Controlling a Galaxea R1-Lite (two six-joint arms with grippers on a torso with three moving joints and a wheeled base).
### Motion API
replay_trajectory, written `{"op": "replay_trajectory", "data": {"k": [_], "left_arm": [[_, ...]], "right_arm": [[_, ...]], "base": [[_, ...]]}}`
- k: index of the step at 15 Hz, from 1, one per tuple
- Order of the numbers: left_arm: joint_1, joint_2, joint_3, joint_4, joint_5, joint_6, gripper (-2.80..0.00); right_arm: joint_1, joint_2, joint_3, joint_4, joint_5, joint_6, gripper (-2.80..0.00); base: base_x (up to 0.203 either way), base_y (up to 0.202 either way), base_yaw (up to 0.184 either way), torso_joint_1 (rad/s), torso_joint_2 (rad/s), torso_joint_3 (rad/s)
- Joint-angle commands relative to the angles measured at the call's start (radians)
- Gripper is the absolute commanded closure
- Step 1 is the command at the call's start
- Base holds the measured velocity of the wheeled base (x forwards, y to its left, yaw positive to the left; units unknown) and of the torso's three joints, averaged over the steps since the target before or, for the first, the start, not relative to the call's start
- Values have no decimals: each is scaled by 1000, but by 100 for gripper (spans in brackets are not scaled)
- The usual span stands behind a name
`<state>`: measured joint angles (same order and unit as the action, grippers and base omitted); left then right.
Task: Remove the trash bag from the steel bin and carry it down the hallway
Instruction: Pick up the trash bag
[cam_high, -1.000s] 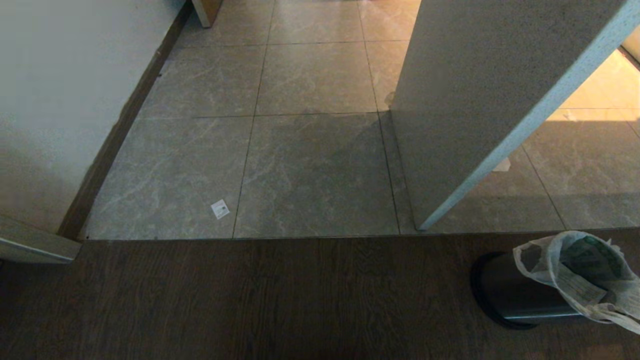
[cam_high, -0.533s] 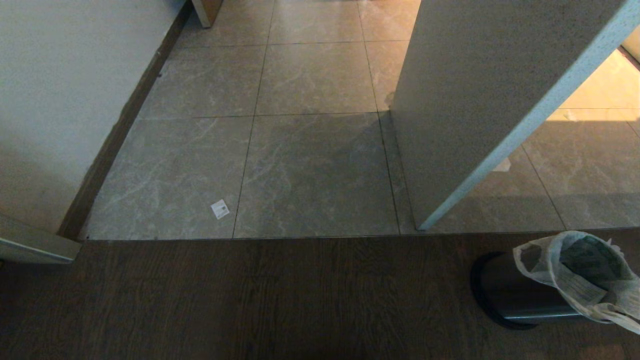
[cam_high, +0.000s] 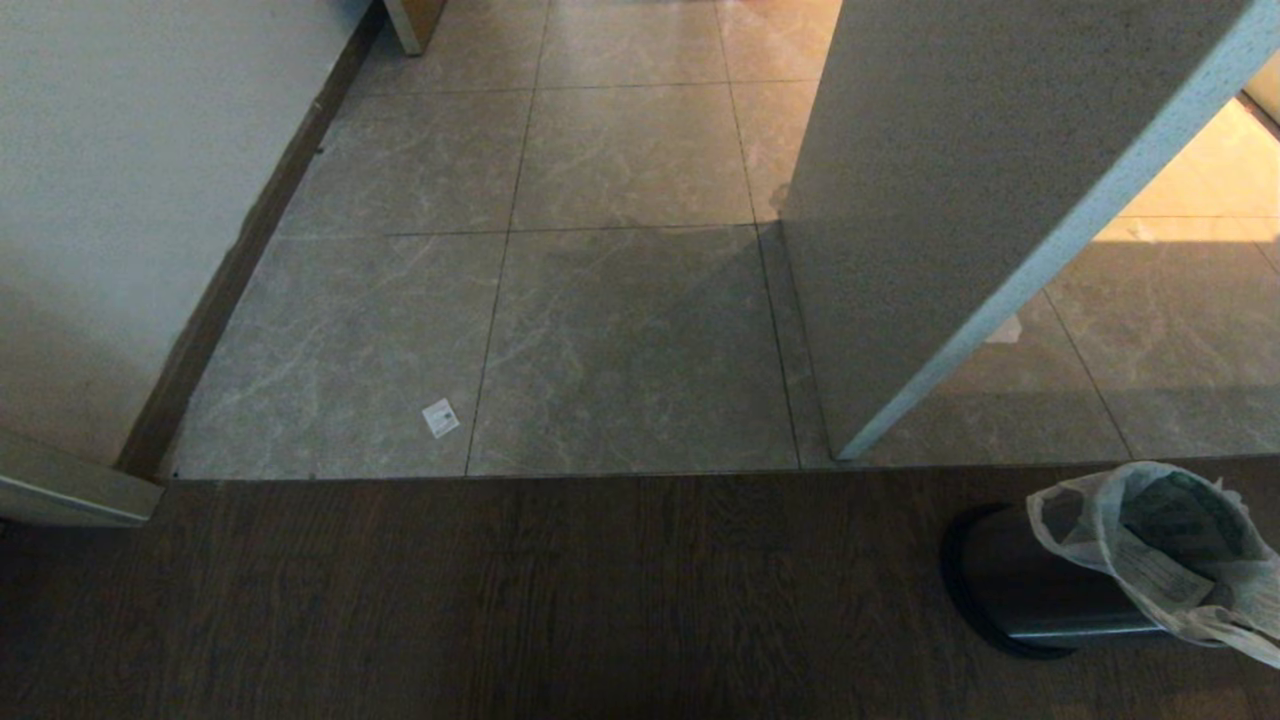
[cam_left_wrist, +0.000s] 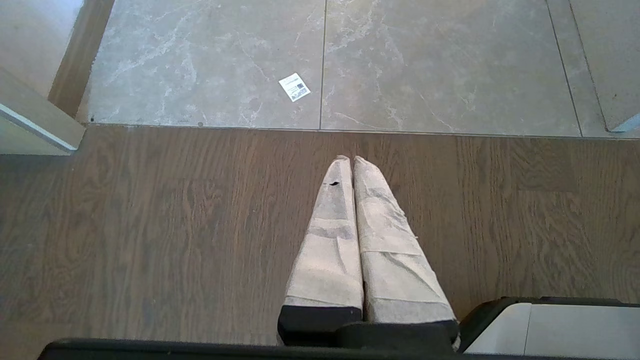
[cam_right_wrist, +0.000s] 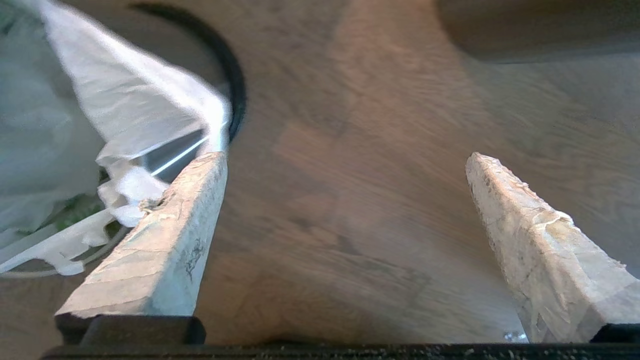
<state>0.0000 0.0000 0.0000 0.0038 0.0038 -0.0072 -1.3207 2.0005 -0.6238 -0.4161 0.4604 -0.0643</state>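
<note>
Trash bag (cam_high: 1160, 545) seated in steel bin (cam_high: 1030, 590), on dark wood floor (cam_high: 560, 600) beside tiled hallway (cam_high: 620, 330).

Right gripper (cam_right_wrist: 345, 160) spread wide, empty, above wood floor; bag and bin rim just beside one finger (cam_right_wrist: 165, 240). Left gripper (cam_left_wrist: 349, 162) pressed together, empty, parked well apart from the bin.

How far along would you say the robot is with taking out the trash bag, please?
Nothing is finished yet: the trash bag sits in the steel bin, handles draped over its rim. In hand: the right gripper is open beside the bag, gripping nothing. The left gripper is shut over the wood floor. Left: grasp, lift out, carry across the tiles.
</note>
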Motion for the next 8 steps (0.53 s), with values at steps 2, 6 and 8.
{"op": "replay_trajectory", "data": {"k": [2, 6, 8], "left_arm": [[0, 0, 0, 1, 0, 0, 0], [0, 0, 0, 1, 0, 0, 0], [0, 0, 0, 1, 1, 0, 0]], "right_arm": [[41, 10, -2, 8, 72, 1, -280], [80, -3, -8, 83, 171, 1, -280], [103, 10, -11, 87, 180, 0, -280]], "base": [[0, 0, 0, 0, 0, 0], [0, 0, 0, 0, 0, 0], [0, 0, 0, 0, 0, 0]]}}
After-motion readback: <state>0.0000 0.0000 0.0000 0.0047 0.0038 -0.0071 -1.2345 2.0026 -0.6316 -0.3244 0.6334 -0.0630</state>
